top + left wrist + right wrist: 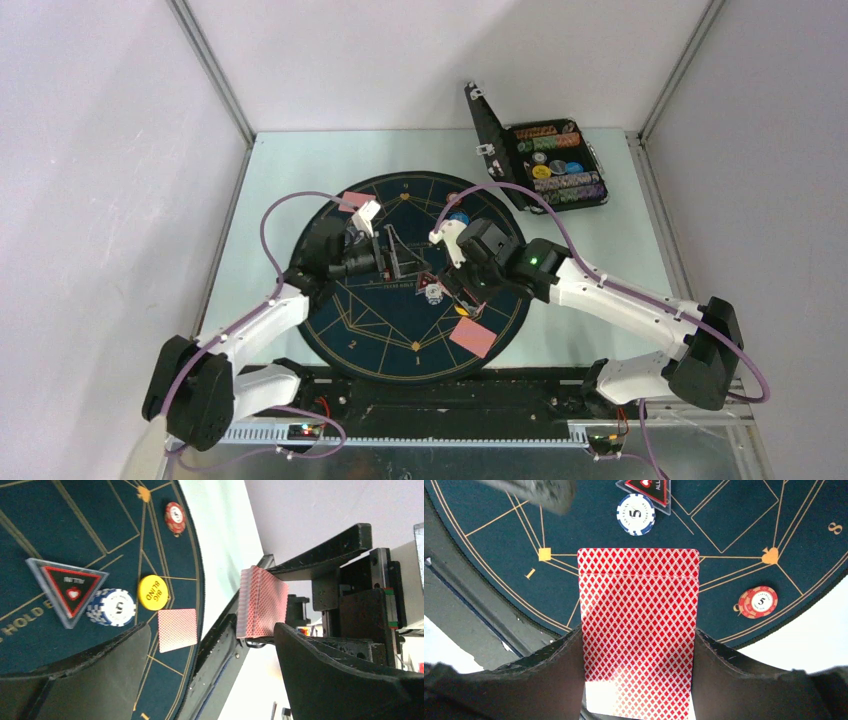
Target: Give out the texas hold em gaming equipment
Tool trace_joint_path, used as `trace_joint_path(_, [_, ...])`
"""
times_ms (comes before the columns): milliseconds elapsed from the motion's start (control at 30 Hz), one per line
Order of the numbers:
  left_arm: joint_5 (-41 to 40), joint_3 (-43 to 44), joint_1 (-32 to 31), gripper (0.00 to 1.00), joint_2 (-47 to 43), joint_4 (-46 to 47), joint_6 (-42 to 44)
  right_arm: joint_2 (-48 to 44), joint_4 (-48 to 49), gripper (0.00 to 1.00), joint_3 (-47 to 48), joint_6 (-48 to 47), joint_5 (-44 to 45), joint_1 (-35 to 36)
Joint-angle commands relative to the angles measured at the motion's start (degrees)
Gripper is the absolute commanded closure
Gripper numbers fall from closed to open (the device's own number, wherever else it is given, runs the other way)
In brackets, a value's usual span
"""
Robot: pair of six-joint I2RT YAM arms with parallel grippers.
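My right gripper (639, 636) is shut on a deck of red-backed playing cards (639, 590), holding it over the mat's edge; the deck (262, 602) also shows in the left wrist view. My left gripper (212, 630) stands open above the mat with nothing between its fingers. One card (176, 629) lies face down near the mat's rim, seen from above as card (473, 338); another card (352, 200) lies at the far left. A triangular marker (67, 590), a blue-white chip stack (112, 607), a yellow disc (152, 592) and a red chip (175, 517) lie on the mat.
The round dark-blue mat (340, 330) with gold lines fills the table's middle. The black hinged case (550, 165) stands open at the back right with several rows of chips. Both arms (620, 300) meet over the mat's centre. A black rail (225, 670) runs along the near edge.
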Motion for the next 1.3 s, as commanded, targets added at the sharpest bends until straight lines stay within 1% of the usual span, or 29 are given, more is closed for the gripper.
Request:
trace_joint_path(0, [1.9,-2.1,-3.8,0.00,-0.6,12.8,-6.0,-0.9,1.4,1.00,0.1,-1.1,-0.6,1.2])
trace_joint_path(133, [2.8,-0.1,-7.1,0.00,3.3,13.1,-5.0,-1.2,1.2,1.00,0.1,-1.2,-0.6,1.7])
trace_joint_path(333, [2.4,1.5,-11.3,0.00,5.9,13.6,-3.0,-1.9,1.5,1.00,0.1,-1.0,-0.6,2.0])
trace_joint_path(433, [1.6,1.7,-12.4,0.00,6.7,12.4,-2.4,-2.2,1.7,1.00,0.2,-1.1,-0.6,2.0])
trace_joint_path(467, [2.0,1.7,-13.0,0.00,7.4,12.3,-2.4,-2.3,1.8,1.00,0.2,-1.1,-2.0,1.9])
trace_joint_path(700, [2.3,1.5,-14.6,0.00,10.2,17.6,-4.7,-3.0,2.1,1.00,0.2,-1.1,-3.4,2.0])
trace_joint_path(800, [0.8,1.7,-14.7,0.00,10.5,17.0,-4.4,-3.1,2.1,1.00,0.1,-1.1,-3.7,2.1])
trace_joint_path(867, [-2.6,2.2,-14.7,0.00,9.9,13.3,-2.5,-3.2,2.1,1.00,0.1,-1.1,-3.7,2.0])
trace_joint_path(933, [-5.9,2.8,-14.7,0.00,9.1,6.7,-0.6,-3.3,2.0,1.00,0.1,-1.1,-3.7,2.1])
trace_joint_path(1167, [-11.7,3.1,-14.6,0.00,5.0,-0.6,2.9,-3.8,1.8,1.00,0.2,-1.1,-3.5,2.0])
trace_joint_path(1267, [-12.9,3.4,-14.3,0.01,4.0,-3.6,3.8,-4.3,1.7,1.00,0.2,-1.0,-3.4,2.0])
